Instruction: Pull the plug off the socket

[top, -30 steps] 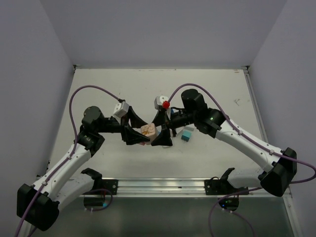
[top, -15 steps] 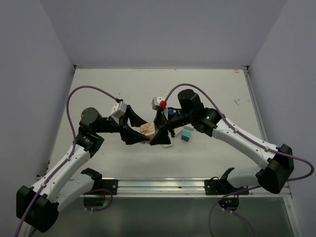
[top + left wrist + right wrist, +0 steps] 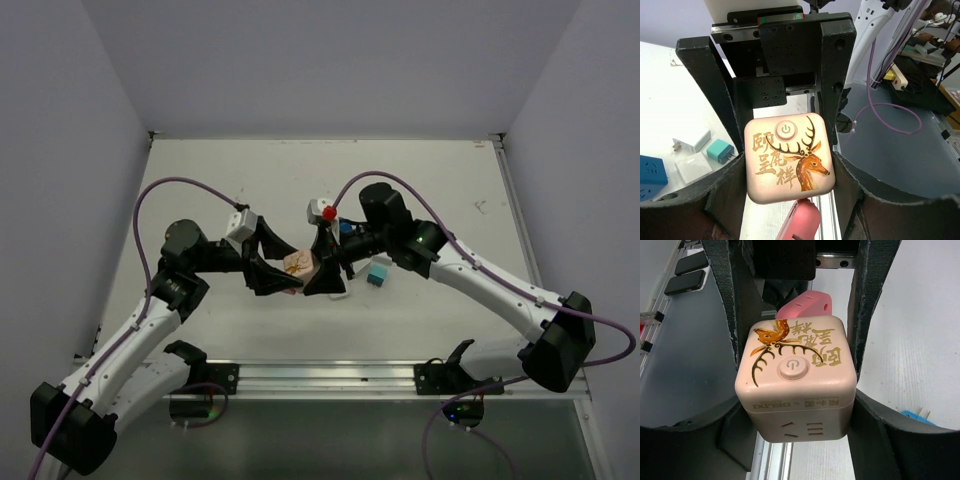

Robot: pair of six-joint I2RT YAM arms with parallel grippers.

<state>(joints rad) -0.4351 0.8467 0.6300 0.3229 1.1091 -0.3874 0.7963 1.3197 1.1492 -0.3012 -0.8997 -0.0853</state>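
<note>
Both grippers meet at table centre around the cube socket (image 3: 299, 264). Right gripper (image 3: 795, 385) is clamped on the cube's sides; left gripper (image 3: 790, 165) brackets it too, jaws narrow, though whether its grip bears on the cube or on the pink plug (image 3: 801, 222) cannot be told. That plug remains seated in one face of the cube. Judged step: grasp established, extraction pending. Next move calls for the left gripper to open and let go, the right one keeping the cube.

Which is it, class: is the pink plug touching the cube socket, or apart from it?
Touching. In the right wrist view the pink plug sits flush against the cube socket, with no gap visible.
</note>
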